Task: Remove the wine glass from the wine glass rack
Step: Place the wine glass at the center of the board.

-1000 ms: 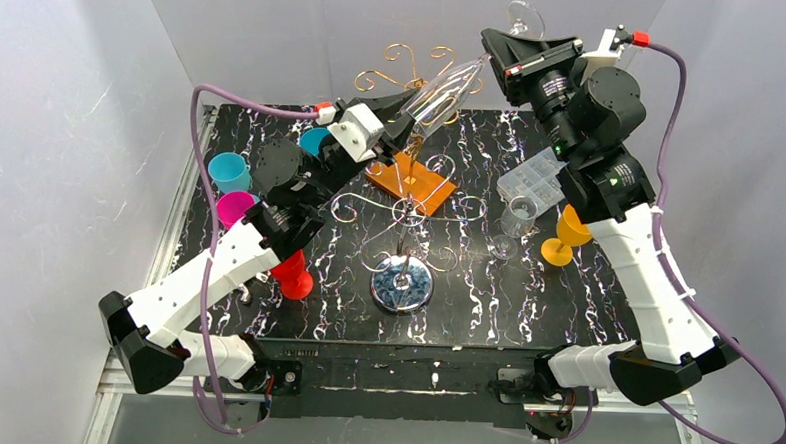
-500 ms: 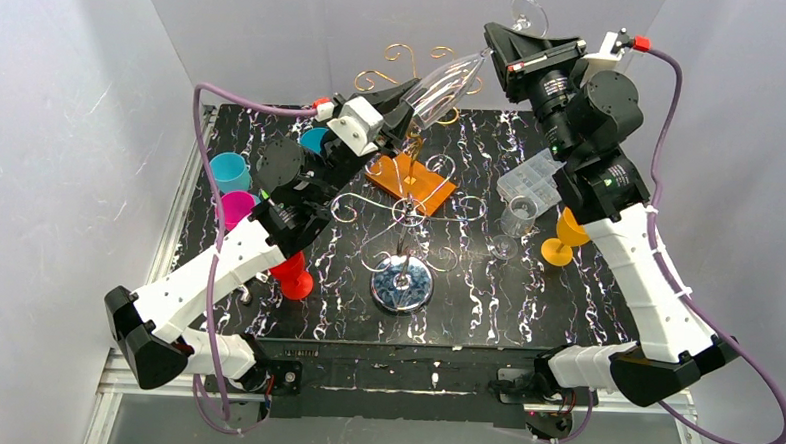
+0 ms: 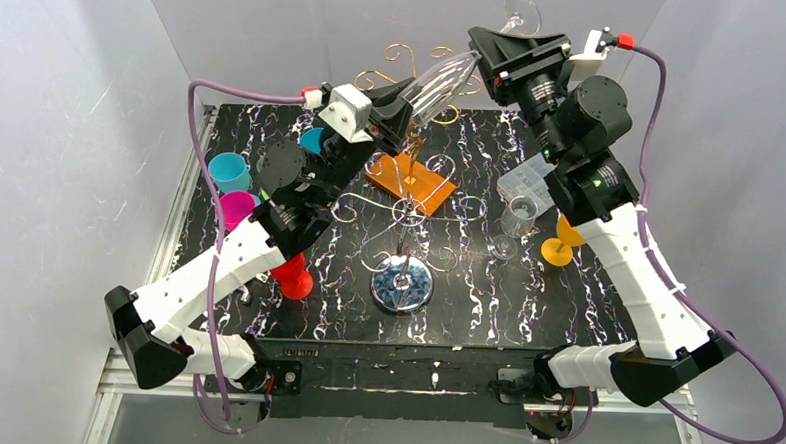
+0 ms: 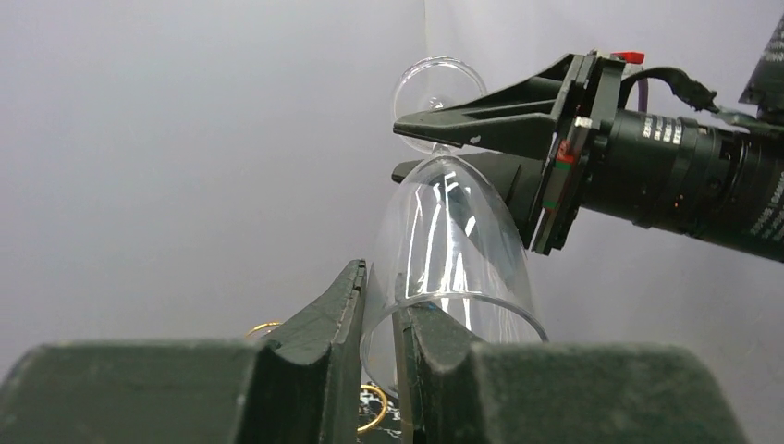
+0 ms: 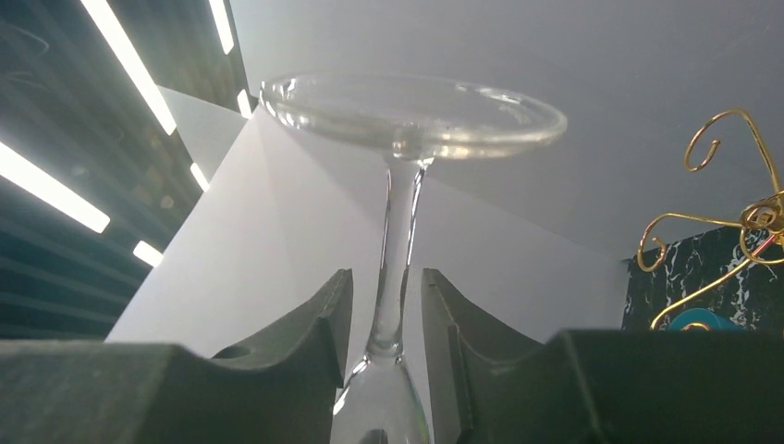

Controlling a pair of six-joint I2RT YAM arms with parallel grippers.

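The clear wine glass [image 3: 445, 84] hangs tilted in the air above the back of the table, apart from the rack. My left gripper [image 3: 404, 104] is shut on the bowl's rim [image 4: 453, 240], one finger inside and one outside. My right gripper [image 3: 482, 46] stands around the stem [image 5: 398, 240] just by the bowl, jaws slightly apart with a narrow gap on each side. The wine glass rack's gold scrolls [image 3: 406, 64] show behind the glass, and its pole stands on an orange square base [image 3: 401, 284]. A gold scroll also shows in the right wrist view [image 5: 730, 213].
An orange square block [image 3: 416, 183] lies under the rack's pole. Teal [image 3: 229, 170] and magenta [image 3: 234, 207] cups and a red piece [image 3: 292, 276] stand at the left. A clear glass [image 3: 514, 222], a clear box [image 3: 536, 178] and an orange goblet [image 3: 566, 240] stand at the right.
My left gripper has risen and moved back with the glass rim in it. My right gripper has shifted left along the stem. The glass is higher and further back.
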